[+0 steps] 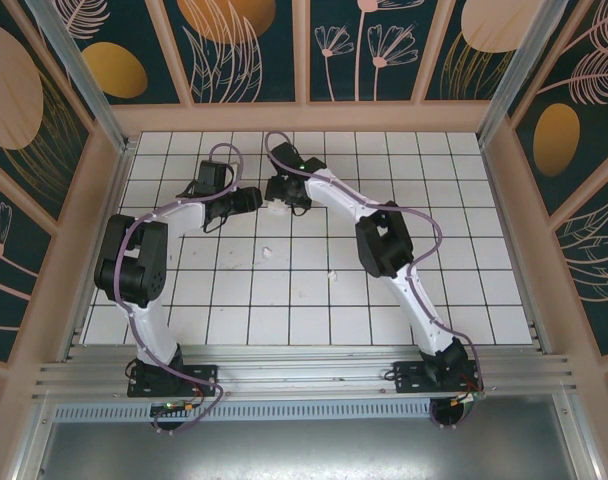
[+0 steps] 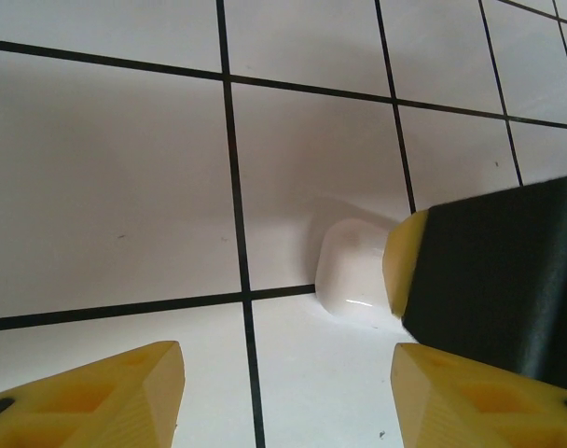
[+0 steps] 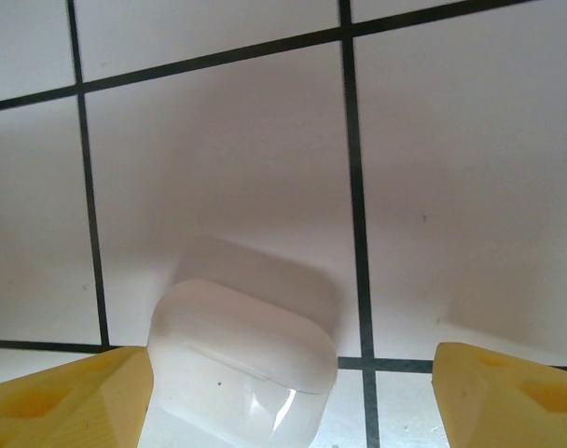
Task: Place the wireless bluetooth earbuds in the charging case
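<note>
charging case (image 3: 242, 369) cut by bottom edge, earbuds (image 1: 267, 251) tiny specks

Seen from above, the white worktop (image 1: 484, 290) is bright and evenly lit, with only faint, soft shadows beside the arms (image 1: 344, 200). Around the left gripper (image 2: 285, 383) the tiles look a dim greyish pink. A soft shadow rings the white case (image 2: 349, 271) just ahead of it, a thin glint sits on the case's near edge, and the yellow fingertips (image 2: 106, 397) are blurred. At the right gripper (image 3: 288, 373) the case is soft-focused with a glare patch low on its shell, and its shadow spreads away from the gripper.
</note>
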`<state>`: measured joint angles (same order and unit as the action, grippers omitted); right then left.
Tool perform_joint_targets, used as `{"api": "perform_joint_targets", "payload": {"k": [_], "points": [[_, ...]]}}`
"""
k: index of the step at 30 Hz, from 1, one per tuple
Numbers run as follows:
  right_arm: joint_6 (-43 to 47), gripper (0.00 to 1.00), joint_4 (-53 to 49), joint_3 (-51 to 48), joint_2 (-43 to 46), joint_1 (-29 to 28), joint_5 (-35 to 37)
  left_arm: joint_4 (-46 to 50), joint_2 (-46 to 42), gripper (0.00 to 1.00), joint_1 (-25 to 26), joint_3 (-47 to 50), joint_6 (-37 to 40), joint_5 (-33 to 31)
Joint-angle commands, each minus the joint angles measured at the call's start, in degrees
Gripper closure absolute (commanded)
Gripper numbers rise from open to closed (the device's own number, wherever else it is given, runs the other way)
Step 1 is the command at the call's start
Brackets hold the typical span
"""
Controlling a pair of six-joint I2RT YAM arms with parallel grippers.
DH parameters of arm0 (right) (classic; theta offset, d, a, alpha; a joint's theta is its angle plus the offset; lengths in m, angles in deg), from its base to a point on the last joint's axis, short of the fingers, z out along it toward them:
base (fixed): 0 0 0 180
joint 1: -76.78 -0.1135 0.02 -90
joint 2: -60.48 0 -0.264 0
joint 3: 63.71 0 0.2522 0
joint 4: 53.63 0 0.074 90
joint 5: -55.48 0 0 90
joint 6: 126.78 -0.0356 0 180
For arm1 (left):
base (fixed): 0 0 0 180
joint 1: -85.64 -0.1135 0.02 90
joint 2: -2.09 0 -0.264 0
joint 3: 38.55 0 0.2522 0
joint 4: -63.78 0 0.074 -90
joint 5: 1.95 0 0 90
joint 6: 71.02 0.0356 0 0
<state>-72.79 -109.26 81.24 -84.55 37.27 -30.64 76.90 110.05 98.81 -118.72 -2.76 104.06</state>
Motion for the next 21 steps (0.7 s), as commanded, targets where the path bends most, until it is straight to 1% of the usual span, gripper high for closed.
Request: {"api": "perform_joint_targets", "payload": {"k": [1,5,8,11,16,21], "points": [[9.7,0.21,-0.2,1.1,-1.0,-1.5,2.3,-0.7,-0.1,0.41,-0.6,0.1,-0.6,-0.5],[21.4,0.21,-0.8,1.0,-0.6,-1.5,1.5,-1.5,-1.6,0.41,-1.3,3.0,-1.0,-1.0],[30.6,0.21,-0.4,0.8,-0.1,-1.4,-1.1,-1.9,-2.3,0.4,-1.5,4.4,-1.3,-0.8],[38.1,0.21,-0.7,1.0,-0.3,-1.0,-2.7,-2.0,-2.6,0.41,-1.6,4.9,-1.6,0.0],[47.2,0.2,-2.0,1.2,-0.9,-0.4,-5.8,-2.0,-3.5,0.41,-1.6,5.9,-1.8,0.2],[51.9,0.2,-3.0,3.3,-3.1,-0.3,-4.9,-1.8,-3.4,0.41,-1.6,6.3,-1.9,-0.1]]}}
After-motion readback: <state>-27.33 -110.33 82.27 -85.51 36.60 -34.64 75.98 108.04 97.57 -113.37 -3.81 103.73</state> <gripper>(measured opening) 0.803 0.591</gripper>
